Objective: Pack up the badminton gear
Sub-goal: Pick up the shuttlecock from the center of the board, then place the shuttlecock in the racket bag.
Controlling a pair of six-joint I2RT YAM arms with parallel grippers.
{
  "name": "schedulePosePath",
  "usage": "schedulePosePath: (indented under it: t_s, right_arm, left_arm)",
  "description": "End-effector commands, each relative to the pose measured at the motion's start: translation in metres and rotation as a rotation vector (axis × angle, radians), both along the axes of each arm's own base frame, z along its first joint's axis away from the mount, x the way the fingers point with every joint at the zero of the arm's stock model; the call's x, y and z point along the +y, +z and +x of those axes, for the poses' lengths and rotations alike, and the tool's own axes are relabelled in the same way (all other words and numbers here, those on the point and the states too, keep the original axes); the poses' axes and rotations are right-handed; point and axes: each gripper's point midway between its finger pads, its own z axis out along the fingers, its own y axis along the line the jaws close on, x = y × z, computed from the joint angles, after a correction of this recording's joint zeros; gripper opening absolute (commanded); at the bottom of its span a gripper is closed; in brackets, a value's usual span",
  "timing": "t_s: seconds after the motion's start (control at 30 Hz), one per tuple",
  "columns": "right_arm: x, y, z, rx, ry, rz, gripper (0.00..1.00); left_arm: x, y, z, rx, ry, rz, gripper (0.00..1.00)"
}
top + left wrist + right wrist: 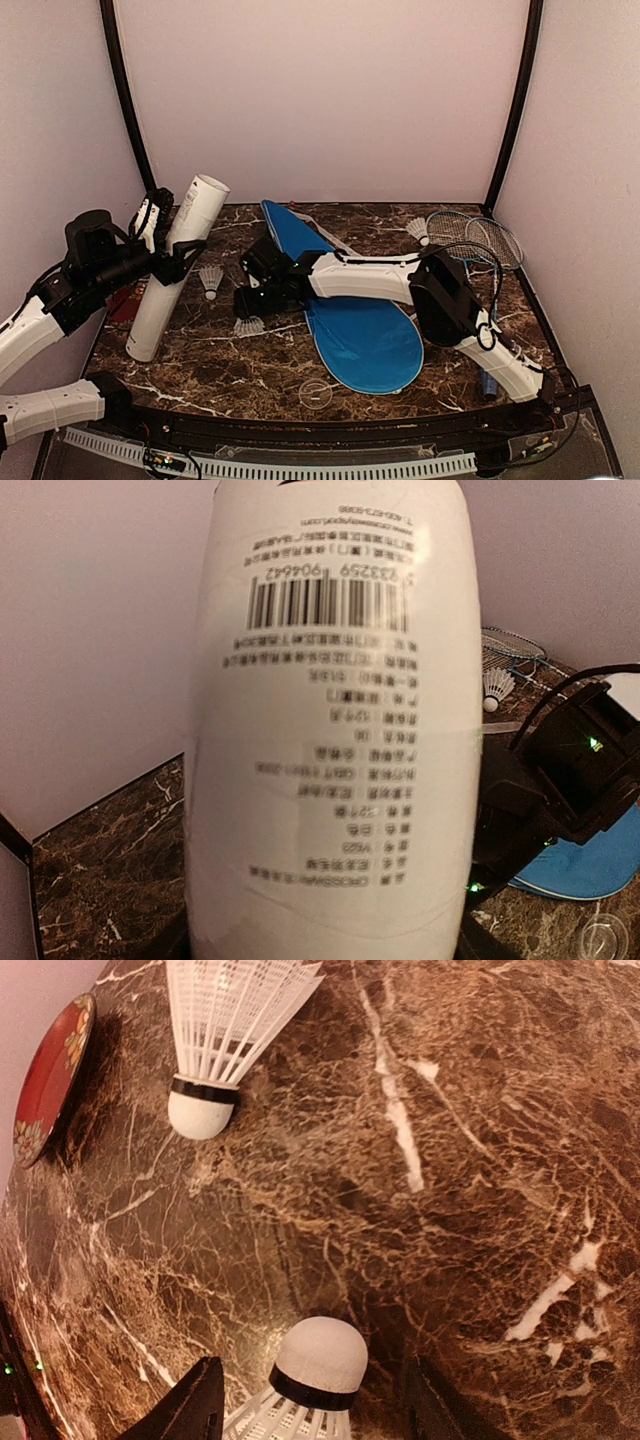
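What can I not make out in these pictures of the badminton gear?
- Inside of the long white tube: top view, far end turned away; left wrist view, top edge cuts it.
- Its label print: left wrist view, blurred.
- Shafts of the rackets: top view, the right arm covers them partly.
- Feathers of the shuttlecock at the right gripper: right wrist view, bottom edge cuts them.
- Red oval object: right wrist view, seen at a slant.

The left tool [172,242] and right tool [242,306] are black, on white links [365,277] with black joints [440,287].
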Motion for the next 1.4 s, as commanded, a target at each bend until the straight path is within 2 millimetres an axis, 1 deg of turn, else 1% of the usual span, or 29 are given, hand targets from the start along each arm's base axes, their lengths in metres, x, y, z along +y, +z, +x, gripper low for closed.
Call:
schedulePosePath:
  t_s: [0.0,0.1,0.17,0.2,0.37,0.47,0.53,0.57,0.6,0.63,0.7,0.77,0.97,1.0,1.03,1.07,1.1,1.13,1.2,1.27,1.37]
  right_arm:
    - [0.006,0.002,-0.021,-0.028,0.066,-0.035,0.59]
    - [0.002,0.004,-0.023,-0.05,0.059,-0.058,0.51]
    - [0.001,0.011,-0.023,-0.067,0.056,-0.053,0.47]
    - [0.001,0.018,-0.023,-0.075,0.055,-0.042,0.45]
    - [0.003,0.067,-0.022,-0.117,0.055,0.043,0.36]
    - [-0.001,0.101,-0.024,-0.153,0.054,0.091,0.33]
    - [-0.01,0.123,-0.025,-0.183,0.046,0.127,0.33]
    - [-0.02,0.126,-0.027,-0.196,0.037,0.13,0.33]
    - [-0.025,0.141,-0.027,-0.219,0.024,0.151,0.33]
    - [-0.038,0.14,-0.029,-0.224,0.015,0.136,0.33]
    - [-0.06,0.148,-0.031,-0.245,-0.015,0.119,0.32]
    - [-0.085,0.148,-0.033,-0.252,-0.048,0.089,0.32]
    - [-0.169,0.136,-0.043,-0.242,-0.173,0.006,0.31]
    - [-0.182,0.139,-0.046,-0.245,-0.191,0.009,0.31]
    - [-0.194,0.135,-0.047,-0.237,-0.206,0.001,0.31]
    - [-0.205,0.123,-0.048,-0.22,-0.221,-0.025,0.31]
    - [-0.217,0.125,-0.049,-0.216,-0.24,-0.021,0.31]
    - [-0.23,0.114,-0.05,-0.2,-0.255,-0.045,0.31]
    - [-0.247,0.1,-0.052,-0.18,-0.274,-0.079,0.3]
    - [-0.26,0.086,-0.055,-0.158,-0.286,-0.114,0.3]
    - [-0.268,0.069,-0.059,-0.133,-0.291,-0.147,0.31]
  left_arm:
    - [0.003,0.006,0.002,-0.04,0.01,0.002,0.65]
    - [0.003,0.005,0.002,-0.04,0.012,0.004,0.65]
    - [0.003,0.004,0.002,-0.038,0.015,0.007,0.65]
    - [0.003,0.005,0.002,-0.04,0.015,0.008,0.65]
    - [0.005,0.002,0.003,-0.039,0.025,0.014,0.65]
    - [0.006,0.001,0.004,-0.039,0.031,0.022,0.65]
    - [0.006,-0.001,0.005,-0.037,0.035,0.027,0.65]
    - [0.007,-0.001,0.005,-0.036,0.038,0.03,0.65]
    - [0.007,-0.001,0.006,-0.035,0.039,0.031,0.65]
    - [0.007,-0.003,0.006,-0.034,0.04,0.034,0.65]
    - [0.007,-0.003,0.006,-0.034,0.042,0.035,0.65]
    - [0.007,-0.004,0.007,-0.032,0.041,0.036,0.65]
    - [0.006,-0.005,0.007,-0.029,0.04,0.04,0.65]
    - [0.007,-0.005,0.007,-0.03,0.042,0.041,0.65]
    - [0.007,-0.005,0.008,-0.03,0.043,0.043,0.65]
    - [0.007,-0.006,0.008,-0.03,0.044,0.044,0.65]
    - [0.007,-0.005,0.008,-0.031,0.044,0.044,0.65]
    - [0.007,-0.005,0.008,-0.031,0.045,0.043,0.65]
    - [0.007,-0.007,0.008,-0.027,0.043,0.045,0.65]
    - [0.006,-0.007,0.008,-0.025,0.041,0.046,0.65]
    - [0.007,-0.006,0.008,-0.027,0.042,0.045,0.65]
